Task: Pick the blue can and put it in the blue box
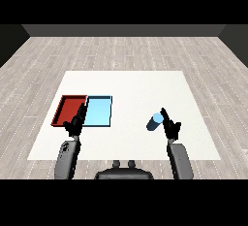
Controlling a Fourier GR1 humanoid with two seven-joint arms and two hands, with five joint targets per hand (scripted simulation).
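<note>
Task was barely started, by my read. The blue can (156, 121) was nowhere near the blue tray (98, 111); it sat at my right side of the tabletop (131, 87), well apart from both trays. Nothing lay in the blue tray as far as I could see. The red tray (69, 109) lay just beside it on the left, sides touching or nearly so.

My right hand (170, 125) was right next to the can, on its right side, fingers pointing up and looking fairly straight, not wrapped around it. I couldn't tell if the hand touched the can or just stood beside it. The can looked tilted, top leaning toward the hand, and I couldn't say whether it stood on the tabletop or was off it.

My left hand (76, 122) hung at the near edge of the trays, around the seam between red and blue, holding nothing, fingers relaxed.

Left to do, I judged: close on the can, lift, carry left across the tabletop, set it in the blue tray.
</note>
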